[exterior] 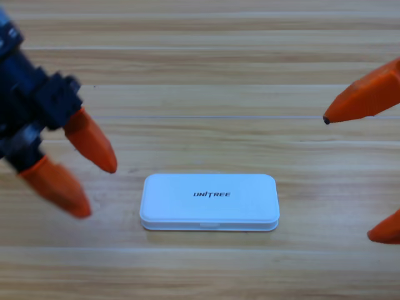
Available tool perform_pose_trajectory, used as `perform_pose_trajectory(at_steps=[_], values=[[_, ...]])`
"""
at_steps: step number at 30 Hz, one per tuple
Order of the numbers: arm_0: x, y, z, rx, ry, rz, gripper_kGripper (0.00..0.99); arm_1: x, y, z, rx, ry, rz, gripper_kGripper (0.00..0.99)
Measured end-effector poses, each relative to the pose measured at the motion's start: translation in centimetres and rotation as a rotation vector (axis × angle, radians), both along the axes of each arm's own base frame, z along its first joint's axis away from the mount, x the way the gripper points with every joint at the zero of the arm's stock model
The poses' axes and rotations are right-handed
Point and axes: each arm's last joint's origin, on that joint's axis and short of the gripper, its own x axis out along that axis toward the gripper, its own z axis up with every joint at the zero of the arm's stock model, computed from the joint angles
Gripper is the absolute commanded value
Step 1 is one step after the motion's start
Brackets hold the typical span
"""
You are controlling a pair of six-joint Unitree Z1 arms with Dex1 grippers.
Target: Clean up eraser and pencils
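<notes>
Found the left gripper (99,191) reaching in from the upper left corner, black body partly cut off by the edge, both orange jaws pointing down and to the right. Saw those jaws spread, with bare wood showing between the tips and nothing held there. Noted the upper jaw ending nearer the middle of the scene and the lower jaw ending further down and to the left.

Found the right gripper (348,178) drawn back to the right edge, only its two orange jaw ends in view. Saw them standing wide apart, one high and pointing left with a small dark tip, the other low and mostly cut off, nothing between them.

Spotted a white case (209,200) lying flat on the wooden table (200,75), between the two grippers, touching neither. Placed it just to the right of the left gripper's jaw tips and near them, and farther from the right gripper, to the left of its jaw ends. Read dark lettering on the lid. Saw the lid shut, hiding the inside.

Could not tell where the eraser or the pencils were.
</notes>
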Motion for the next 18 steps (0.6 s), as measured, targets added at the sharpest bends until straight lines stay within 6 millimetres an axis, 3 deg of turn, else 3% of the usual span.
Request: perform_pose_trajectory(at_steps=[18], values=[[-0.27,0.3,0.02,0.024,-0.033,0.067,0.99,0.02,0.03,-0.02,-0.001,0.001,0.0,0.989]])
